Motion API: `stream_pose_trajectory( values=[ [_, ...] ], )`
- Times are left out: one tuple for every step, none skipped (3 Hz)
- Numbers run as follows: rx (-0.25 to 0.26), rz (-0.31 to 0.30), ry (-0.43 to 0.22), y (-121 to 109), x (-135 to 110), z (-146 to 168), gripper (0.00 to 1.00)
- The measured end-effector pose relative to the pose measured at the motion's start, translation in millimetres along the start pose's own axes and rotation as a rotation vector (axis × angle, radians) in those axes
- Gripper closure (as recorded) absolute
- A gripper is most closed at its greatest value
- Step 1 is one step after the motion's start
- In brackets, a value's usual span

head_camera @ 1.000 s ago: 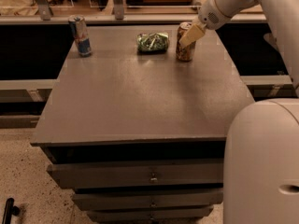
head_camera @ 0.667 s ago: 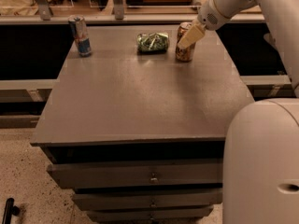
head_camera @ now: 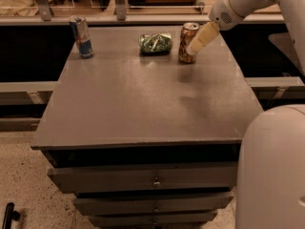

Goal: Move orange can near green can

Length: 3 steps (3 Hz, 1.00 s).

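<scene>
The orange can [head_camera: 187,41] stands upright at the back of the table, just right of the crushed green can [head_camera: 155,43], with a small gap between them. My gripper [head_camera: 195,46] comes in from the upper right and sits at the orange can's right side, up near its top. One cream finger [head_camera: 202,36] shows across the can's right front. The gripper looks open and holds nothing.
A slim blue-and-silver can [head_camera: 82,36] stands at the back left of the grey table [head_camera: 143,104]. Drawers sit below the table's front edge. The robot's white body [head_camera: 274,171] fills the lower right. A ledge with metal posts runs behind the table.
The gripper has barely moved, and its finger still crosses the front of the orange can. The can stays upright in the same spot.
</scene>
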<state>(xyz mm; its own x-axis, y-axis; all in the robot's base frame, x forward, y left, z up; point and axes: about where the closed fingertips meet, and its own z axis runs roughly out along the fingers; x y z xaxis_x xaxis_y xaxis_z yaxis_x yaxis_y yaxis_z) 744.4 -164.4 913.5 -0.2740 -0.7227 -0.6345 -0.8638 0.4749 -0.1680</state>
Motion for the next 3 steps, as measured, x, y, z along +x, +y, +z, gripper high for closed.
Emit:
stream_pose_trajectory(
  values=[
    [-0.015,-0.068,0.036,13.3,0.6,-26.5,0.00],
    [-0.025,-0.134,0.101,31.7,6.0,-62.8,0.00],
    [-0.027,-0.142,0.105,34.6,4.6,-67.2,0.00]
  ],
)
